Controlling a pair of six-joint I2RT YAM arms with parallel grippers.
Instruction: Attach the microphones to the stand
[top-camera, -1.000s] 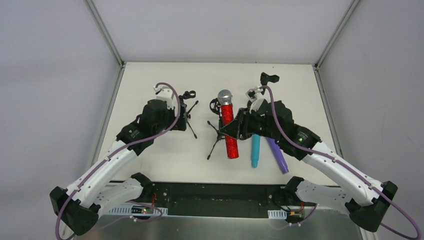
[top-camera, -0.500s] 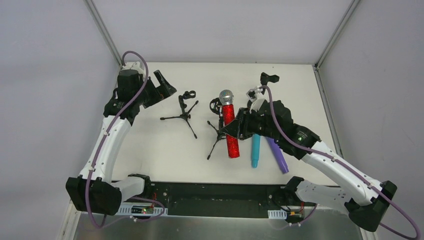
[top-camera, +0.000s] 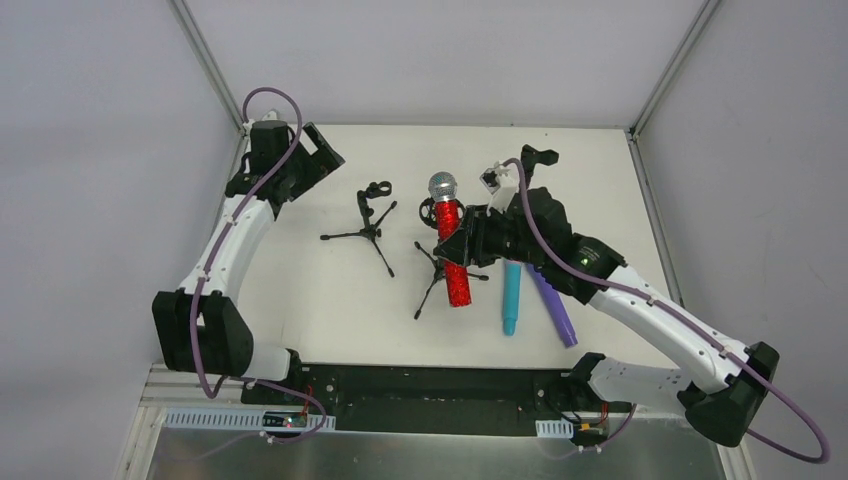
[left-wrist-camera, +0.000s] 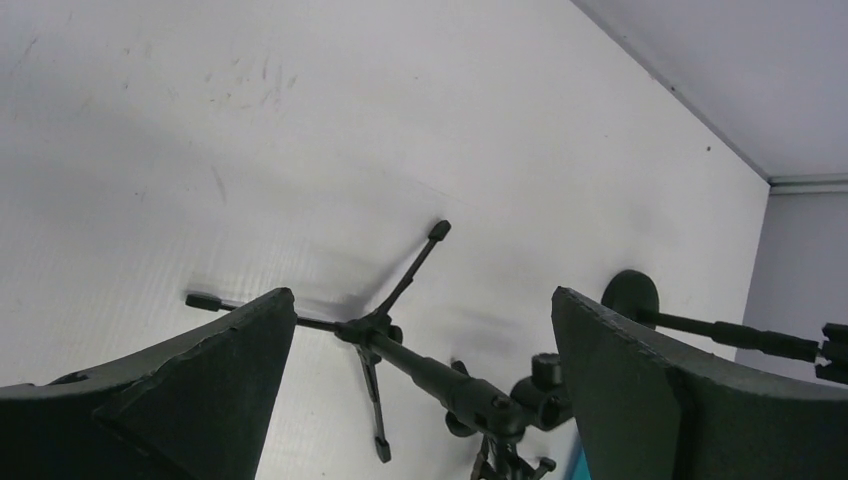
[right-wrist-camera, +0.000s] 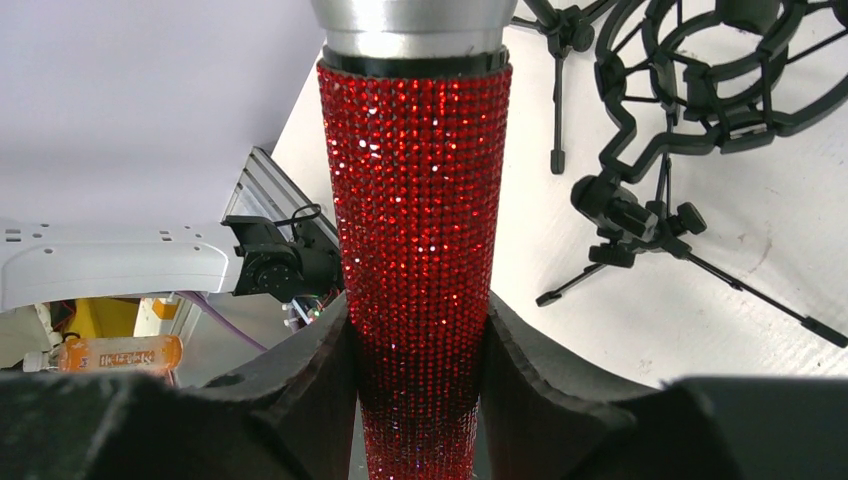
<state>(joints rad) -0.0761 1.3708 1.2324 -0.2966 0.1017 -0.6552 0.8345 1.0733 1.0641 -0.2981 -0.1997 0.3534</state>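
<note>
The right gripper (right-wrist-camera: 418, 345) is closed partway around the red microphone (right-wrist-camera: 415, 200), its two dark pads pressing the glittering barrel from either side below the silver head. In the top view the right gripper (top-camera: 458, 245) holds the red microphone (top-camera: 458, 287) lengthwise, head pointing to the far side of the table (top-camera: 300, 300), directly over the middle stand (top-camera: 433, 272), whose round cage mount sits behind the barrel, just below the microphone's head and whose tripod legs spread out beneath the barrel. Whether the tail touches the table cannot be told. Just right of the gripper, the cyan microphone (top-camera: 511, 297) and the purple microphone (top-camera: 555, 308) lie side by side on the table, partly under the right arm. A third stand (top-camera: 539, 156) is at the far right, behind the wrist. The left stand (top-camera: 370, 226) stands alone, well apart from the left gripper (top-camera: 322, 160), which hangs with its jaws spread wide and holding nothing near the far left corner. A second earlier that gripper was down at the left stand; it has since pulled away, and the red microphone has shifted slightly left, closer to the cage mount.
</note>
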